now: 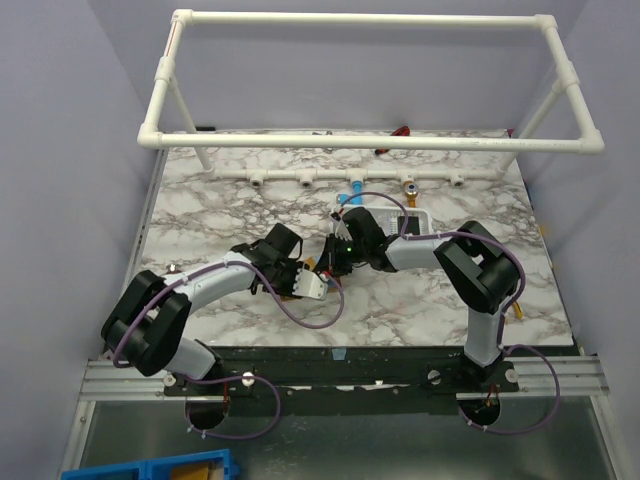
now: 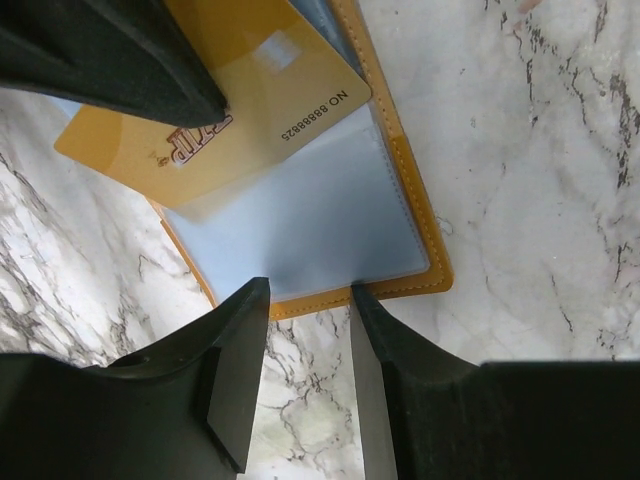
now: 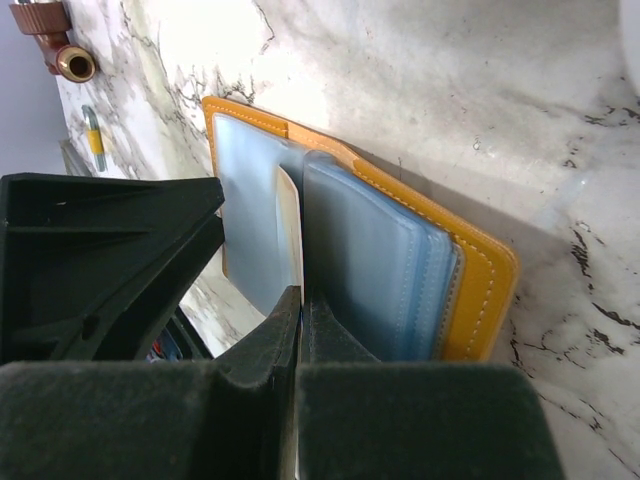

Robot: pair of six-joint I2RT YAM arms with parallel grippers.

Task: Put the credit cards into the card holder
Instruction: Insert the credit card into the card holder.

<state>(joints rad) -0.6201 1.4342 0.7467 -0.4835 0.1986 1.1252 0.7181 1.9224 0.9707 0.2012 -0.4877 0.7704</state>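
Card holder (image 2: 425, 270) lies open flat on the marble desk (image 1: 430, 300), about mid-desk in the top view, mostly hidden there under the two wrists. Its orange cover is down on the marble and its clear sleeves (image 3: 370, 270) face up, fanned slightly apart in the right wrist view. Gold card (image 2: 280, 90) sits at 11 o'clock of the open holder in the left wrist view. Its 5 o'clock end lies over a clear sleeve, and only the card's left corner sticks out past the holder's edge over the marble, with the printed number readable. Right pincer (image 3: 300, 300) is closed tight, fingers pressed together on a thin pale edge standing between two sleeves (this reads as the gold card seen edge-on, and the left wrist view shows a dark finger lying over that card's outer end). Left pincer (image 2: 308, 292) is open, fingers apart with nothing between them, tips just at the holder's 6 o'clock edge; whether they touch the rim I cannot tell. In the top view the left arm reaches in from 8 o'clock and the right arm from 4 o'clock, and the pincers meet close together at the holder. White basket (image 1: 415, 215) is near, at 1 o'clock of the holder and partly behind the right arm, its contents not readable. White pipe frame (image 1: 370, 140) stands over the 12 o'clock side of the desk. No other cards can be made out.
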